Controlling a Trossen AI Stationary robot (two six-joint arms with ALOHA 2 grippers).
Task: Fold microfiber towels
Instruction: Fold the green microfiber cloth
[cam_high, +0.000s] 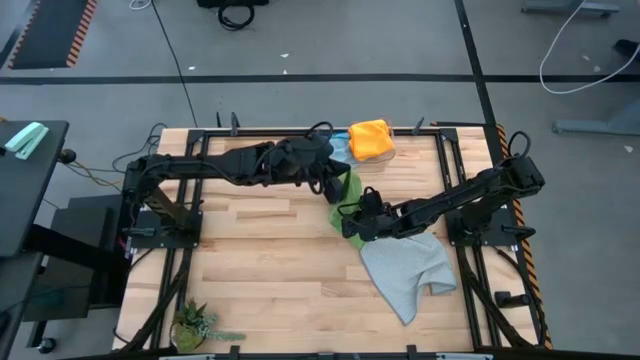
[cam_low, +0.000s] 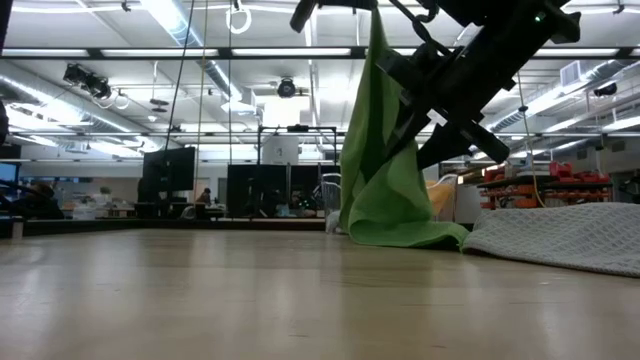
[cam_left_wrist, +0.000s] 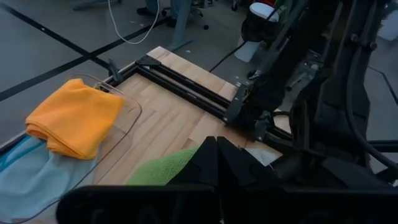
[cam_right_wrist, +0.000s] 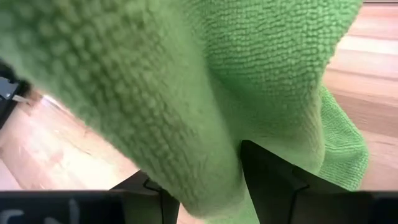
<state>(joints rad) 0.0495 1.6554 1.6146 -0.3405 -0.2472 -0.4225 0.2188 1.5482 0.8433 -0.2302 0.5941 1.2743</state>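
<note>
The bright green towel (cam_low: 375, 150) hangs from my left gripper (cam_high: 334, 184), which is shut on its top high above the table's far middle. Its lower end (cam_low: 400, 232) lies bunched on the wood. My right gripper (cam_right_wrist: 208, 180) is open and low beside the hanging cloth, one finger on each side of it. The light grey towel (cam_high: 410, 265) lies spread flat at the near right. The yellow-orange towel (cam_high: 371, 138) sits folded on the light blue towel (cam_high: 340, 148) at the far edge. My left gripper pinches the green towel's upper end (cam_left_wrist: 177, 163) between its two shut fingers (cam_left_wrist: 217, 149), coming nearly level from the table's left. The towel hangs below it, slack, with its lower end on the table. My right gripper has the hanging green cloth (cam_right_wrist: 205, 112) between its open fingers (cam_right_wrist: 273, 180); whether they touch it I cannot tell.
A clear tray (cam_left_wrist: 127, 109) holds the orange and blue towels at the far edge. A small potted plant (cam_high: 195, 322) stands at the near left corner. Black frame rails (cam_left_wrist: 180, 84) run along the table's far and side edges. Bare wood (cam_high: 260, 250) spreads over the table's left and middle.
</note>
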